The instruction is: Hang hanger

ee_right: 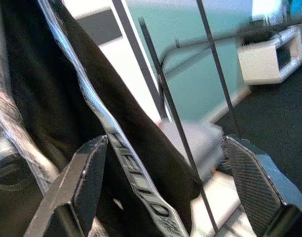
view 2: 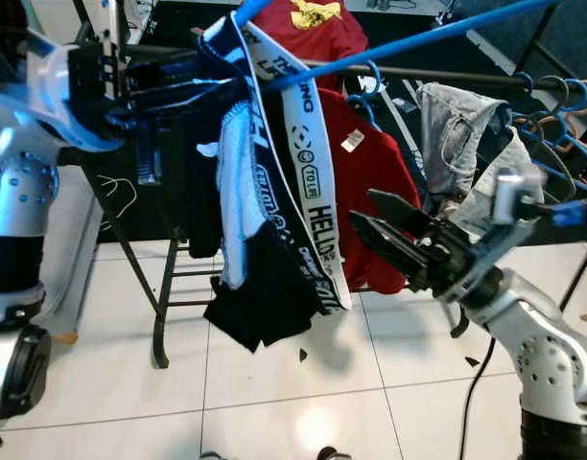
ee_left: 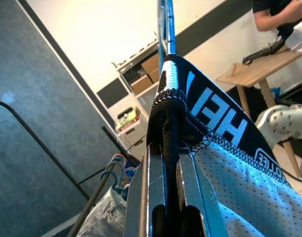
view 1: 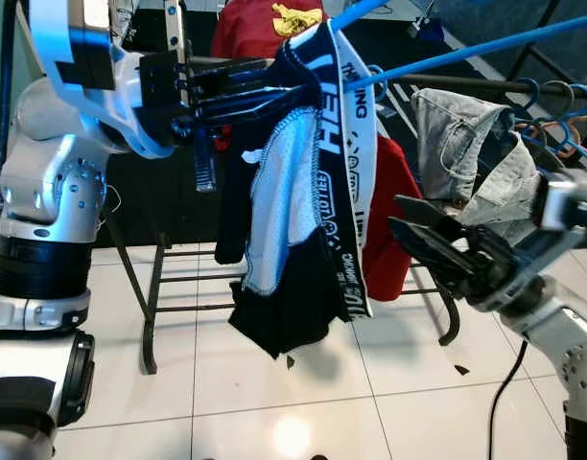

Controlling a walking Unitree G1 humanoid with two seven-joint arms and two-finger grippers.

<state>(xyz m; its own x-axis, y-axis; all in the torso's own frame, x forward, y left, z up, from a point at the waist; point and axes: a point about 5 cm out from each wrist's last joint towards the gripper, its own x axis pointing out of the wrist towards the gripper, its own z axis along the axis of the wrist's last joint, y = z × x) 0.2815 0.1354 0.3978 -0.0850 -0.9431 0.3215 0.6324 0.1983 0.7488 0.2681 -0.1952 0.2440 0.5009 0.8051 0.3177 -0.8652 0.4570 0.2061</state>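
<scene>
Blue plastic marks the hanger (view 1: 437,48), whose long bar slants up across the top of our view above the clothes rail (view 1: 466,86); we see a black and white garment (view 1: 303,211) draped over it, hanging in front of a red shirt (view 1: 389,220); our left claw (view 1: 274,91) is raised high, its fingers (ee_left: 163,173) pressed together on the garment's waistband just under the hanger; our right claw (view 2: 380,225) hovers lower, beside the garment's white lettered band, its fingers (ee_right: 254,182) spread wide apart and gripping nothing; grey jeans (view 1: 466,144) and more blue hangers (view 1: 562,105) sit on the rail to the right; pale floor tiles (view 1: 274,393) lie below.
</scene>
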